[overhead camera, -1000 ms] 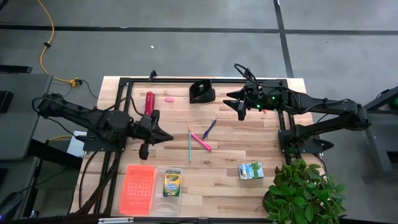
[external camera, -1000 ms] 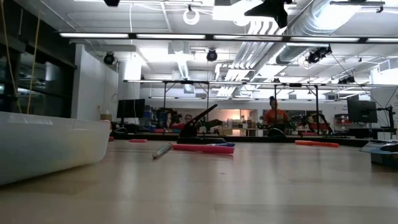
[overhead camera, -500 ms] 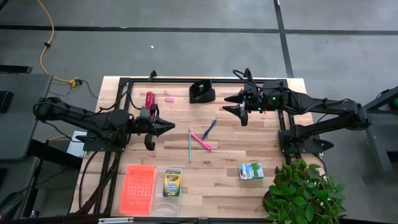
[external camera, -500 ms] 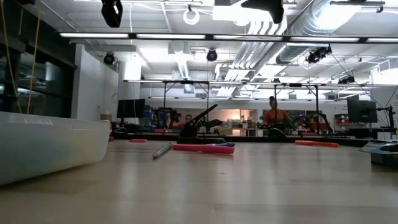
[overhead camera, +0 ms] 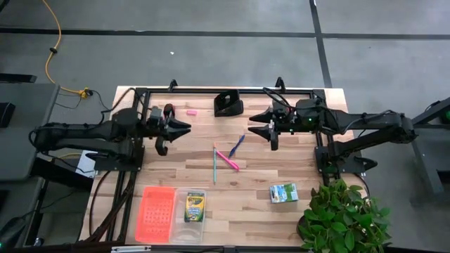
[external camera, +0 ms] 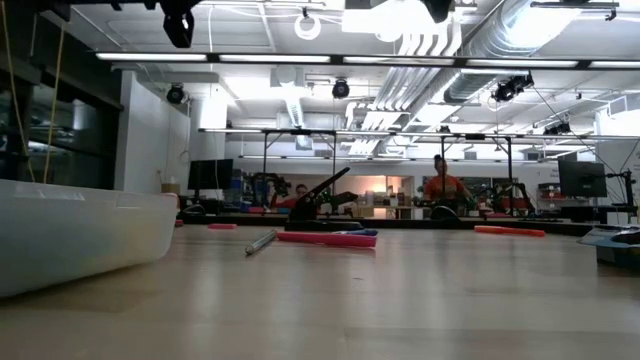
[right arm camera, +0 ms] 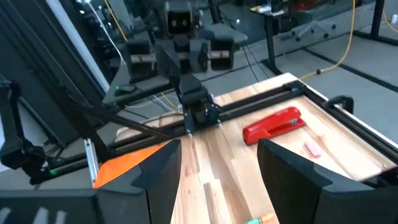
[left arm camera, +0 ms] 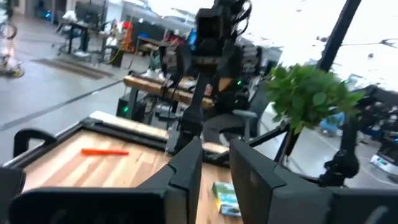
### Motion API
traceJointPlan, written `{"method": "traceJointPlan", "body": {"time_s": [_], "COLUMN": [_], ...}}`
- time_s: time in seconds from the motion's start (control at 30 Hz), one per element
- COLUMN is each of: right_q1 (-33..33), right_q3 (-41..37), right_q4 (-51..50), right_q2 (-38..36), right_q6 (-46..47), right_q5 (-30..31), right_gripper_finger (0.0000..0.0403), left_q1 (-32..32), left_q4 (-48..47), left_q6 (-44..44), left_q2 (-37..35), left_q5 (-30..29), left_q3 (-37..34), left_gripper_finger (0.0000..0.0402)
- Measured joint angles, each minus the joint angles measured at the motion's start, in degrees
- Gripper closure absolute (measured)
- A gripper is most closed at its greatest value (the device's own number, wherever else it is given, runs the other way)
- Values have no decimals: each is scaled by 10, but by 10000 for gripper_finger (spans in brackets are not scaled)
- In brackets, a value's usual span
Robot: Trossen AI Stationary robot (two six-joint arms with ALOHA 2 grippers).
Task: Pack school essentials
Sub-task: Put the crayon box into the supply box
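The left gripper [overhead camera: 184,128] has moved since the earlier picture. It was lower down on the left side of the surface [overhead camera: 267,165], and now it hangs higher up, close to the red bar [overhead camera: 169,112] at the upper left. Its jaws were clenched before. Now they stand a little apart, and they grasp nothing.

The right gripper [overhead camera: 259,124] has slid a little to the left. It hangs at the upper middle, near the black block [overhead camera: 228,103]. Its jaws are about half open and hold nothing.

The school things have not moved. The crayon box [overhead camera: 194,207] lies in a clear tray [overhead camera: 188,226] at the bottom left, beside an orange tray [overhead camera: 156,213]. The pink pen [overhead camera: 227,159], the green pen [overhead camera: 214,166] and the blue pen [overhead camera: 236,145] lie together in the middle. The small green-and-white box [overhead camera: 283,192] sits at the lower right, near a green plant [overhead camera: 343,219]. The tiny pink eraser [overhead camera: 190,111] lies at the top, just right of the red bar.
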Motion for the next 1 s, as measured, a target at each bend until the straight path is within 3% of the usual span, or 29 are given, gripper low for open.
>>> {"method": "traceJointPlan", "body": {"time_s": [0.1,0.27,0.37,0.6,0.77,1.0], "right_q1": [0,0,0,0,0,-6], "right_q3": [0,0,0,0,0,1], "right_q4": [6,6,7,8,10,9], "right_q2": [8,23,31,37,37,37], "right_q6": [-5,-39,-37,-41,-35,70], "right_q5": [1,1,1,0,0,-26], "right_gripper_finger": [198,199,199,199,199,199], "left_q1": [2,0,1,1,1,1], "left_q4": [-28,-214,-266,-222,-158,-140], "left_q6": [10,104,140,153,130,116], "left_q2": [-17,-18,-10,-10,-9,-9], "left_q5": [10,-9,-27,-36,-44,-44], "left_q3": [12,99,133,115,80,72], "left_gripper_finger": [319,316,323,395,400,401]}}
